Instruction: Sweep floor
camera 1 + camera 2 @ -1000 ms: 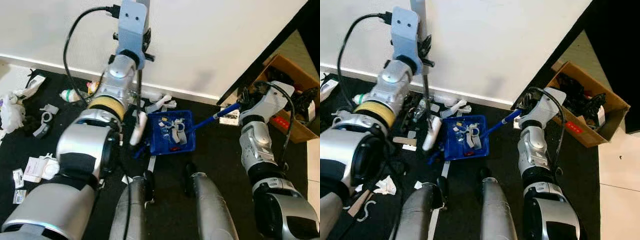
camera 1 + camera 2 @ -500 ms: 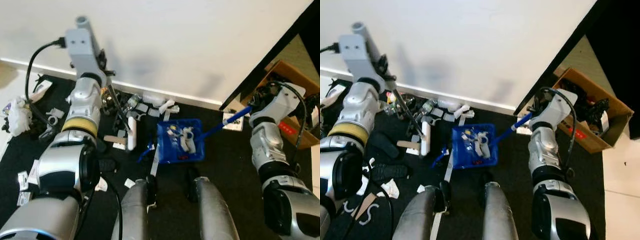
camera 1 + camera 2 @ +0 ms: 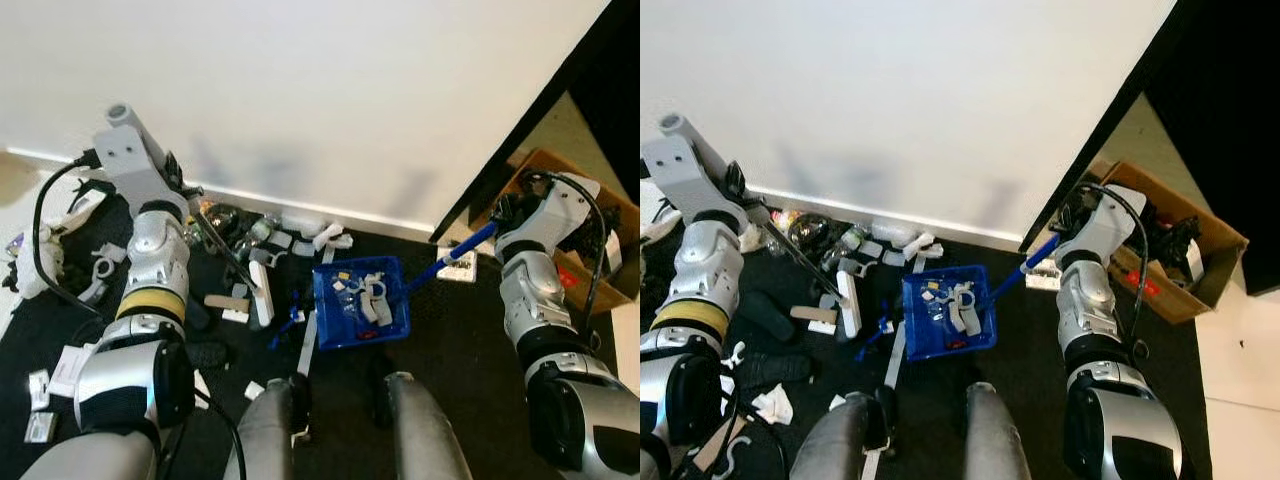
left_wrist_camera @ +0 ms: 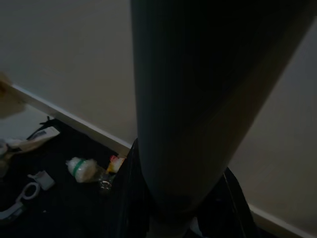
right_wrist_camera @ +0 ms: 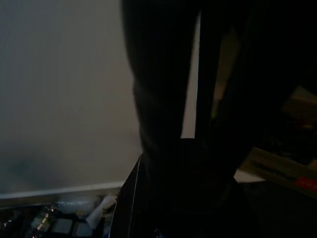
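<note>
Two arms at work: left claw (image 3: 178, 182) grips the broom (image 3: 238, 268) among litter (image 3: 290, 233) by the wall; right claw (image 3: 503, 215) grips the blue dustpan (image 3: 361, 305) handle, pan on black floor (image 3: 450, 340).

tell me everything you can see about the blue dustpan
The dustpan is a blue plastic tray with low walls, lying flat on the dark floor just before the robot's legs. White scraps and a small red bit lie inside it. A long blue handle slants up from its right side to the right claw. White litter lies along the wall beyond it.
</note>
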### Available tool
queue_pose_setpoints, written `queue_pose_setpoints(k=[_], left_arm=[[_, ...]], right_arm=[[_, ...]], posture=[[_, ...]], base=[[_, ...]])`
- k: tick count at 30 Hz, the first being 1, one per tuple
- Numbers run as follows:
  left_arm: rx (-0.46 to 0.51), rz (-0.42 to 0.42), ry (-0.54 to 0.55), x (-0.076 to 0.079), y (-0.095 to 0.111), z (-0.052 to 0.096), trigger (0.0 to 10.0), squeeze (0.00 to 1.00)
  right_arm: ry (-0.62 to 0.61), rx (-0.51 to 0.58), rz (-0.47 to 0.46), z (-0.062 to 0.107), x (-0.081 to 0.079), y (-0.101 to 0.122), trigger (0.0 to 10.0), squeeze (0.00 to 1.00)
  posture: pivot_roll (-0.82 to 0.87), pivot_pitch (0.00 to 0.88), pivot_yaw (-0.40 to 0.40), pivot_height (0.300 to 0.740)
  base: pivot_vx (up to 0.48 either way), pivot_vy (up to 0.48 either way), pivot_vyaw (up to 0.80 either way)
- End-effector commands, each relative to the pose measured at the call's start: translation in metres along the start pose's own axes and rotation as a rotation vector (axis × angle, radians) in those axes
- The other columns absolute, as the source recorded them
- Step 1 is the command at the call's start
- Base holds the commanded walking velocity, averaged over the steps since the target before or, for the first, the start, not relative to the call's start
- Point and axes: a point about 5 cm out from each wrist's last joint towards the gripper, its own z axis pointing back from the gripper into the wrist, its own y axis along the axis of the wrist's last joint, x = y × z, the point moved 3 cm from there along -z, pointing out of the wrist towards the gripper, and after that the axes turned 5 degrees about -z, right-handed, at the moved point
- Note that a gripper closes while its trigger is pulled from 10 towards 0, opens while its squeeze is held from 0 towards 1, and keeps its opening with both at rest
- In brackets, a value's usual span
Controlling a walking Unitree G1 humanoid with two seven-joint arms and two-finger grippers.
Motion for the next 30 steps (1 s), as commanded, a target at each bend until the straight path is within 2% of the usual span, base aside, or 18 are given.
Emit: queue_pose_setpoints(k=[1,5,8,12,21,22,30], left_arm=[[-0.121,0.004,-0.001,0.005,-0.035,0.014,10.0,0.0],[-0.152,-0.004,-0.007,0.01,-0.048,0.024,10.0,0.0],[-0.164,-0.022,-0.052,0.026,-0.06,0.035,10.0,0.0],[-0.184,-0.058,-0.069,0.035,-0.069,0.043,10.0,0.0],[-0.185,-0.112,-0.095,0.046,-0.069,0.046,10.0,0.0],[-0.173,-0.102,-0.106,0.05,-0.067,0.047,10.0,0.0],[-0.177,-0.141,-0.101,0.052,-0.067,0.047,10.0,0.0]], right_arm=[[-0.021,0.011,-0.018,0.003,0.004,-0.003,10.0,0.0],[-0.032,-0.011,-0.025,0.007,0.005,-0.013,10.0,0.0],[0.003,-0.092,0.001,0.017,-0.002,-0.036,10.0,0.0],[0.023,-0.147,0.029,0.025,-0.004,-0.051,10.0,0.0],[0.021,-0.16,0.031,0.029,-0.003,-0.058,10.0,0.0],[0.022,-0.164,0.033,0.029,-0.003,-0.059,10.0,0.0],[0.018,-0.162,0.033,0.029,-0.002,-0.058,10.0,0.0]], posture=[[0.02,0.136,-0.017,0.74],[0.04,0.109,-0.026,0.74],[0.03,0.093,-0.032,0.74],[0.03,0.089,-0.036,0.74],[0.04,0.095,-0.04,0.74],[0.04,0.098,-0.038,0.74],[0.04,0.102,-0.028,0.74]], base=[[0.0,0.0,0.0],[0.0,0.0,0.0],[0.0,0.0,0.0],[0.0,0.0,0.0],[0.0,-0.425,0.0],[0.0,0.0,0.0],[0.0,0.0,0.0]])
